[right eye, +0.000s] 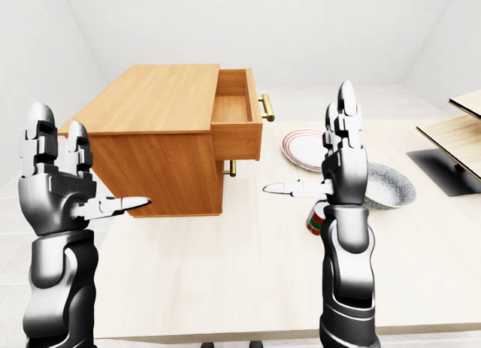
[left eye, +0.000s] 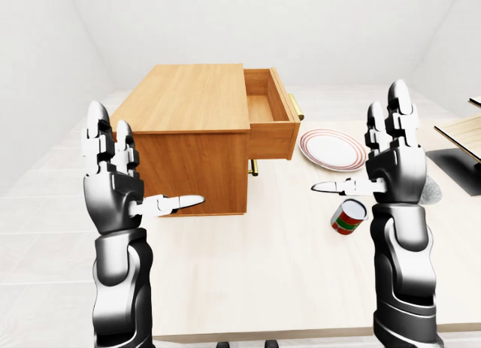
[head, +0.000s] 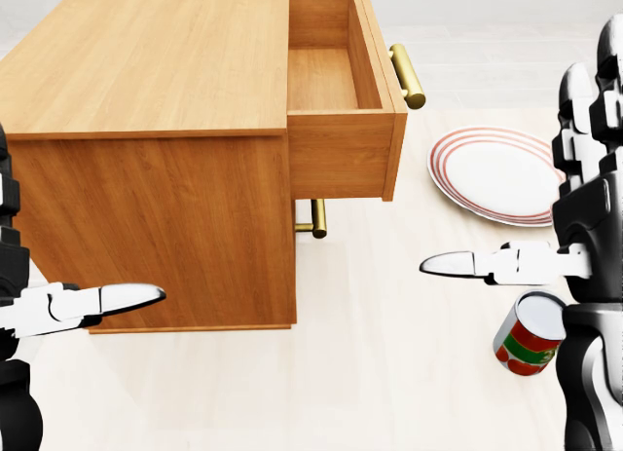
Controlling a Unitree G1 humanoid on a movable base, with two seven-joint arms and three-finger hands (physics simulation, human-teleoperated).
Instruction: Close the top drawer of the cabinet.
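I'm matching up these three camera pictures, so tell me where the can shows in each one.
Left-eye view: the can lies lower right of centre, just left of the right hand.
Head view: bottom right, under the right thumb.
Right-eye view: partly hidden behind the right forearm; much of it shows right of centre.
Shared landmark: the plate, up and left of the can.

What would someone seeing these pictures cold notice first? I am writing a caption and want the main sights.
First, the wooden cabinet at the head view's upper left, its top drawer pulled out to the right, empty, with a brass handle. Next, the left hand and right hand, raised at either side of the left-eye view, fingers pointing up, touching nothing. Right of the cabinet lie a red-rimmed plate and an upright can.
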